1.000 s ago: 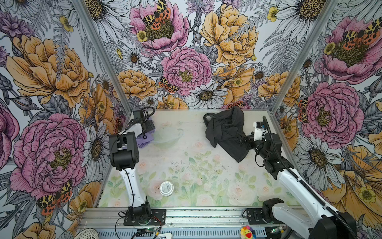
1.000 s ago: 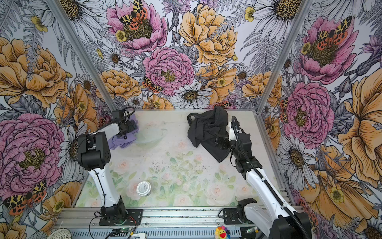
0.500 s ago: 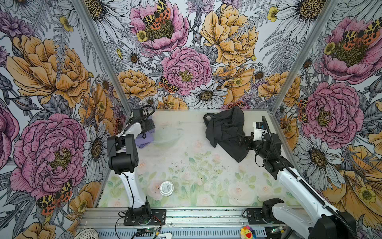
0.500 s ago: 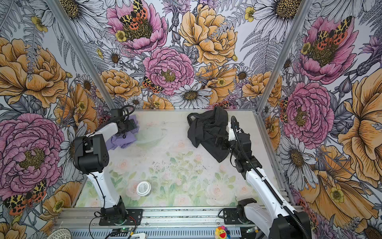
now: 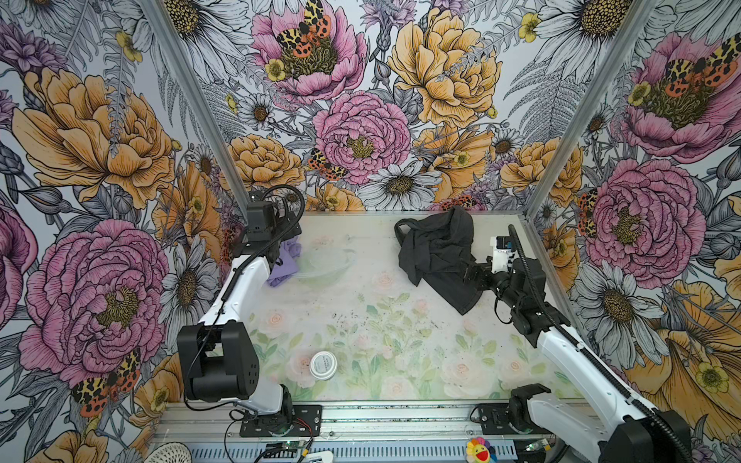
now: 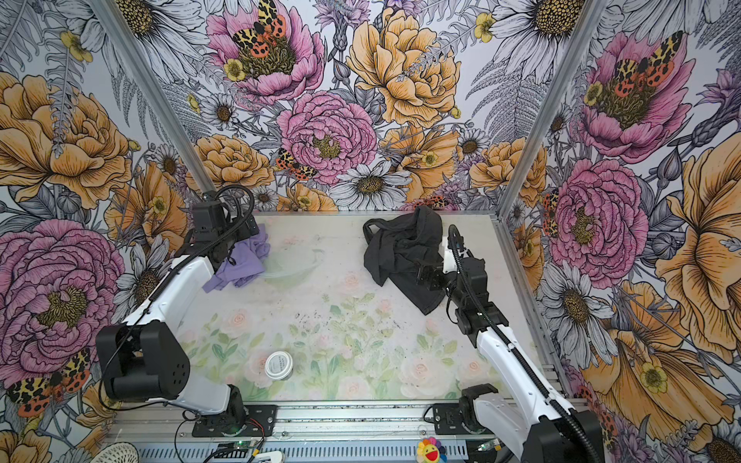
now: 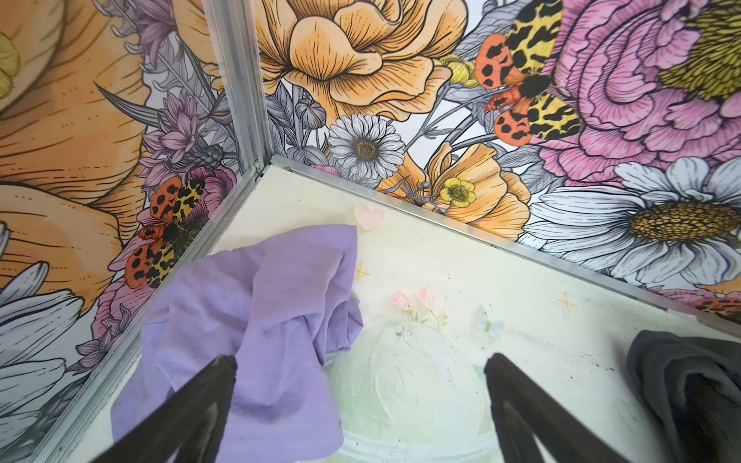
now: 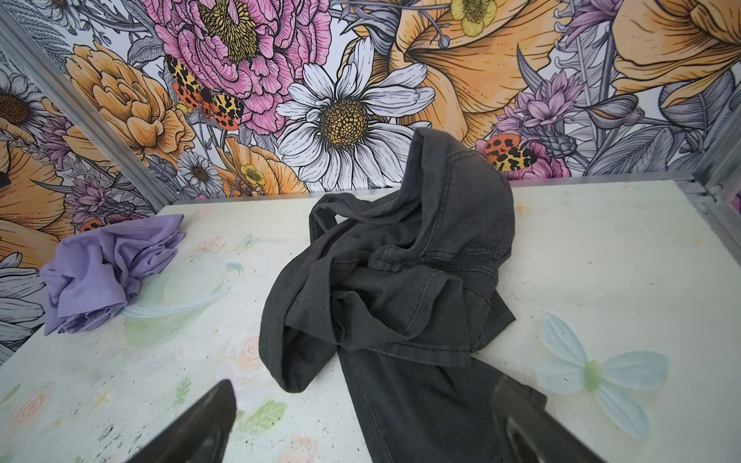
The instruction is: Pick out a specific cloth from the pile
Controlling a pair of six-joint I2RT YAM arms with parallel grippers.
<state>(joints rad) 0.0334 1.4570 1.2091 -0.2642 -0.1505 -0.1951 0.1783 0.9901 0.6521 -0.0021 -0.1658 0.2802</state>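
Top views both show the cloth (image 5: 286, 264), lavender and crumpled, in the upper left of the counter (image 5: 361, 312) near the back corner, its edge touching a pale green printed shape. The charcoal-black cloth (image 5: 435, 256) lies well apart in the upper right, so the pile looks already split. The left arm (image 5: 240, 288) reaches over the lavender heap, the right arm (image 5: 569, 356) reaches to the dark one's lower edge, and a small white tub (image 5: 323, 365) sits alone at lower centre. Left wrist view: the left tool (image 7: 359, 360) is spread wide and holds nothing, with one finger (image 7: 192, 409) over the lavender fabric and the other over the printed sheet. Right wrist view: the right tool (image 8: 365, 385) is likewise open and empty, one side poised over the dark cloth's trailing end. If it closes there, it would probably take the wrong garment. On the other side, the left finger could snag a loose fold as the arm moves and drag the cloth. The two walls close by leave little room to swing. The counter is a washed-out floral sheet dotted with dark specks and edged in metal. The walls (image 5: 361, 132) carry oversized peonies, daisies and spotted moths, joined at bare metal posts (image 5: 194, 100).
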